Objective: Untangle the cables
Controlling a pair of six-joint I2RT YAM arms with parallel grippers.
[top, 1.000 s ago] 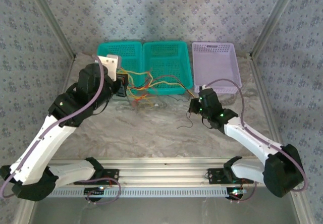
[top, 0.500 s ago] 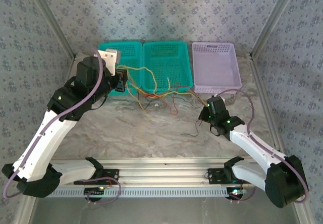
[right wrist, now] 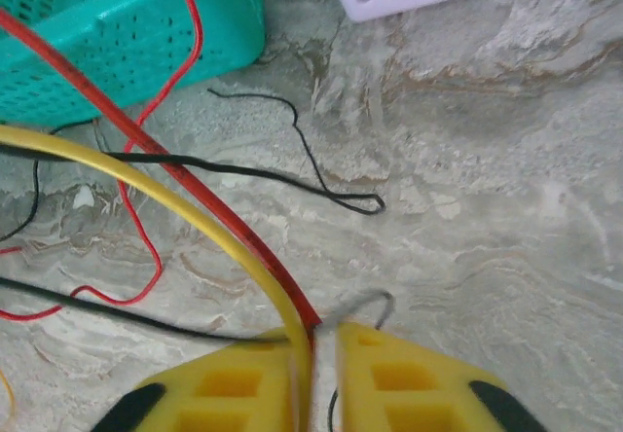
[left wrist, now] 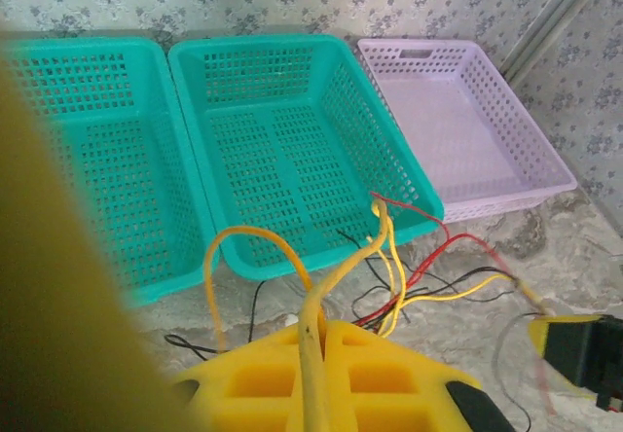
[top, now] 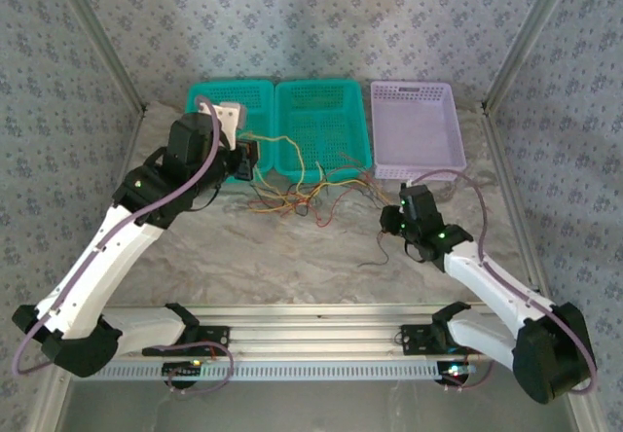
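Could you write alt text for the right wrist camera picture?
A yellow cable and a red cable run into the narrow gap between the yellow fingers of the end effector, above a marble table strewn with thin black cables, beside a teal basket.

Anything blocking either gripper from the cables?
Nothing visible. A yellow cable runs through the left gripper; a yellow strand and a red strand run into the right gripper. The tangle lies on the table between them.

Soft, even light from above, bright; only faint shadows on the table (top: 292, 247). The top view looks slightly hazy. In the left wrist view a yellowish blur (left wrist: 58, 286) smears the left side; pads (right wrist: 409, 383) up close are soft
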